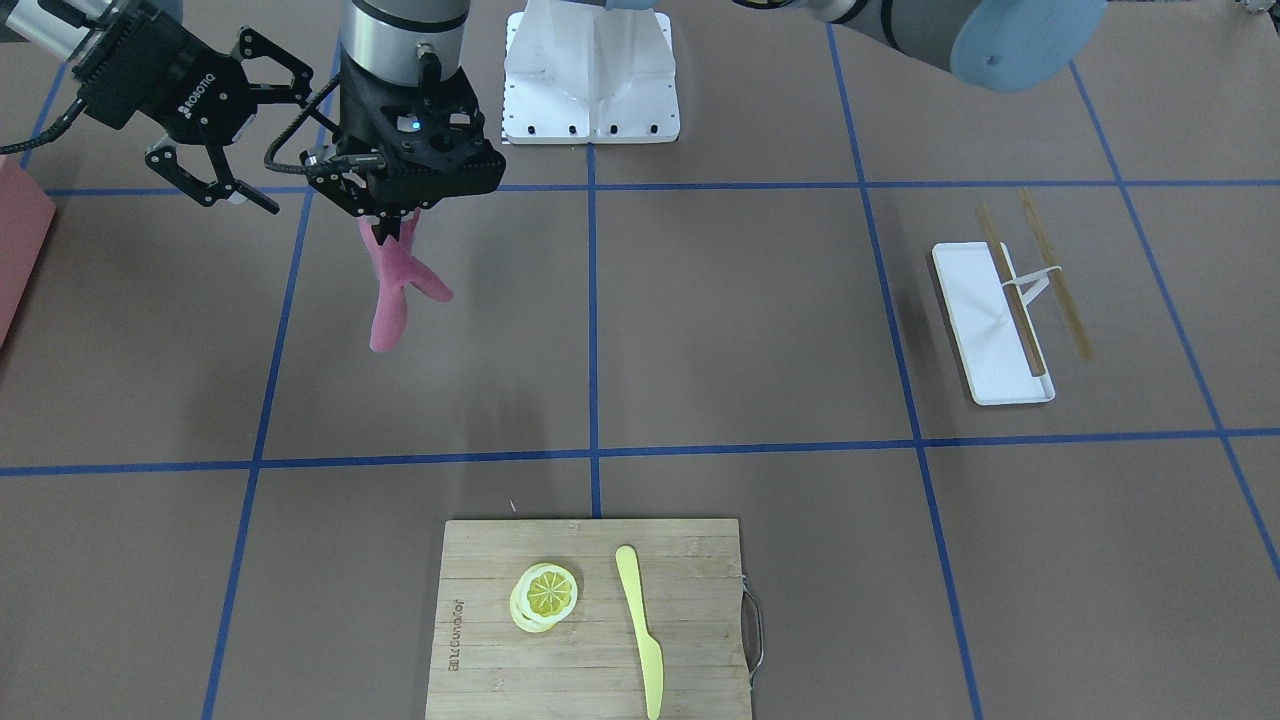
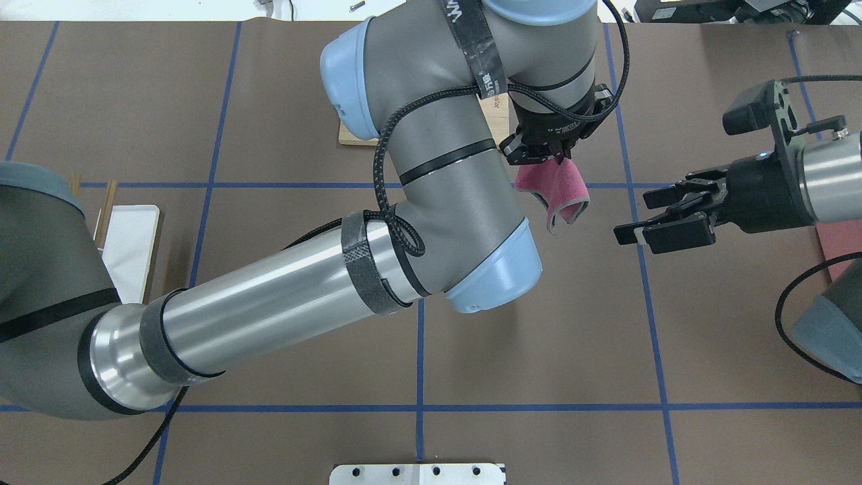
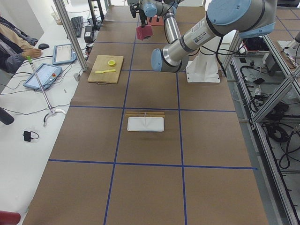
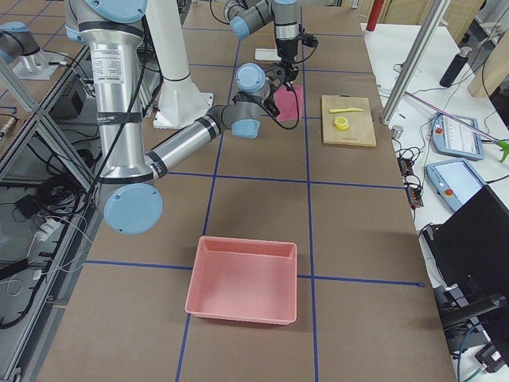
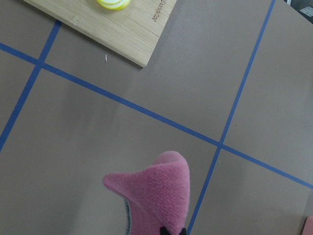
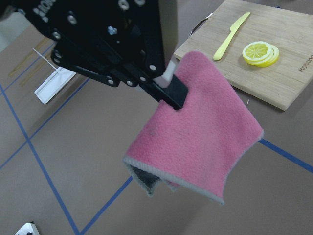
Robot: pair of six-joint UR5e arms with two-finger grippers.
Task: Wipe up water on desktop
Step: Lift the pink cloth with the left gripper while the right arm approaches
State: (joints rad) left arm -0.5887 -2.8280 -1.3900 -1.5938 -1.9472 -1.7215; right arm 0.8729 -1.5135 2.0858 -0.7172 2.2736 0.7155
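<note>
A pink cloth (image 6: 195, 142) is pinched at one upper edge by the left gripper (image 1: 392, 215), whose jaws are pressed together on a fold of it, and it is hung clear of the bench (image 1: 750, 320), over the brown surface beside a blue tape line. The right gripper (image 2: 633, 217) is held near the cloth, apart from it, with its jaws spread and nothing between them. No water can be made out on the bench in any view, so the patch to be wiped cannot be placed. The cloth is judged to be light, soft and limp: it droops in loose folds from the single pinch, and its fleecy nap suggests that it will soak up water readily and grow heavier once wet. With so narrow a hold, it may be dragged as a bunched tail rather than as a flat pad. A hold on a thicker gathered fold would probably be surer, with the free part laid flat under gentle pressure. The bench itself is taken to be stiff, flat and matte, so little slipping is expected, though the tape edges might catch the hem.
</note>
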